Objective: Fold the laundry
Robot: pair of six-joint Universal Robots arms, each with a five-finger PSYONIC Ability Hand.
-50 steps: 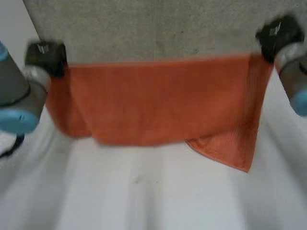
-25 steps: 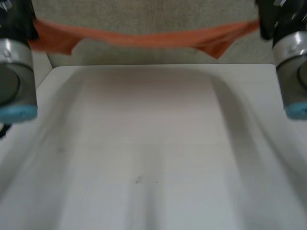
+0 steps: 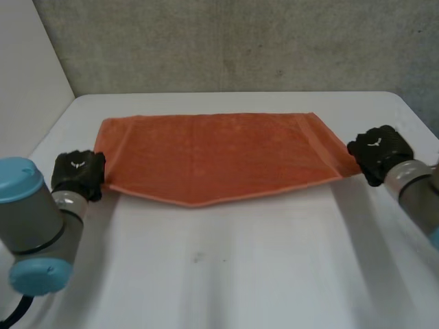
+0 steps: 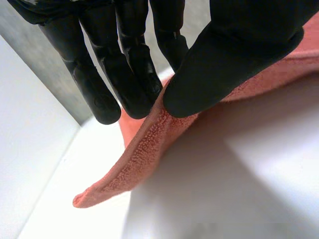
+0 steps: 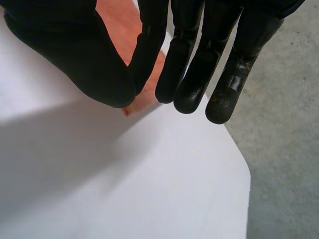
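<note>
- Head view: orange towel [image 3: 219,154] lies spread across the far half of the white counter [image 3: 240,274].
- Left hand [image 3: 79,175]: fingers [image 4: 134,84] and thumb pinch the towel's near left corner.
- Right hand [image 3: 379,152]: fingers [image 5: 187,74] and thumb pinch its near right corner.
- Each hand's back bears a small white mark, too small to read.

Test lab, white table [image 3: 240,274], concrete wall [image 3: 240,41]

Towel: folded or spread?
Spread out on the table: towel lies wide, left hand and right hand pinching near corners. Doubled layers: cannot tell.
</note>
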